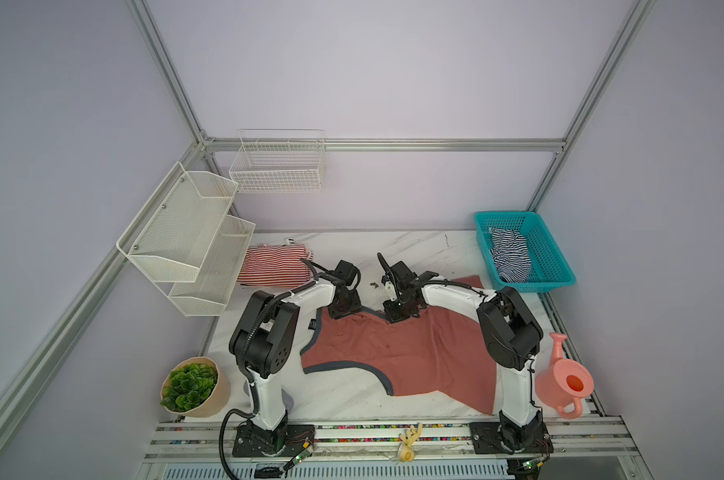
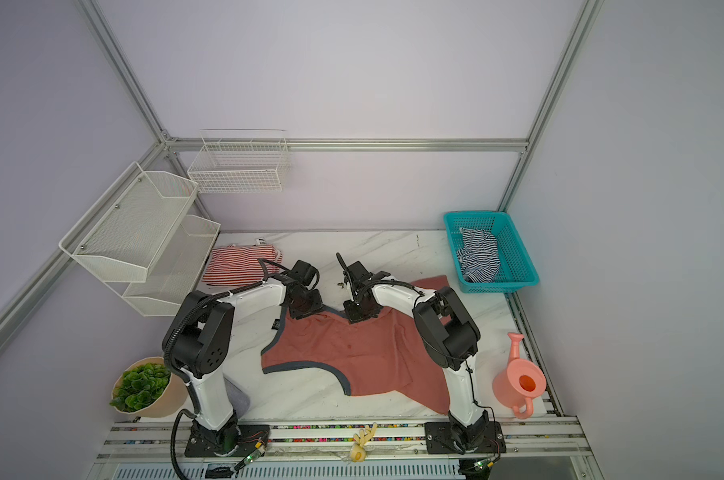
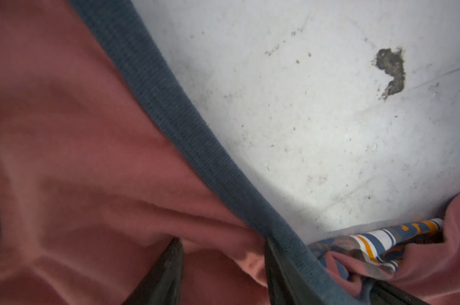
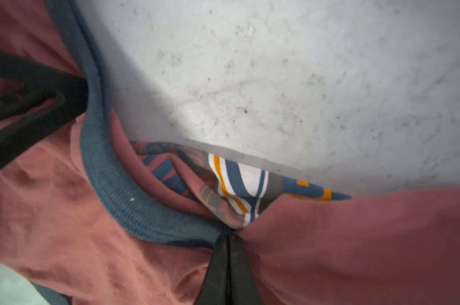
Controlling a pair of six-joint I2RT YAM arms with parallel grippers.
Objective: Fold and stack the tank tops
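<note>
Black fingers [image 4: 218, 266] of the right gripper [image 4: 228, 239] are pressing together in the right wrist view. They are pinching the salmon-red tank top [image 4: 355, 237] just where its dark grey trim [image 4: 110, 184] is meeting a turned-up bit of the badge print [image 4: 239, 182]. Near it, the left gripper [image 3: 223, 245] is standing with its jaws apart, and a fold of the same cloth is rising between them right beside the trim. In both top views the two grippers are pointing down at the far edge of this garment, close to each other. The rest of it is lying spread and wrinkled across the white marble table [image 1: 352, 399] between the arms. The red-and-white striped tank top [image 1: 275, 264] is lying at the far left of the table, just beside the white mesh shelf [image 1: 185, 232]. The navy-and-white striped tank top [image 1: 509, 255] is sitting crumpled inside the teal basket [image 1: 555, 266] at the far right corner, well apart from the other two.
</note>
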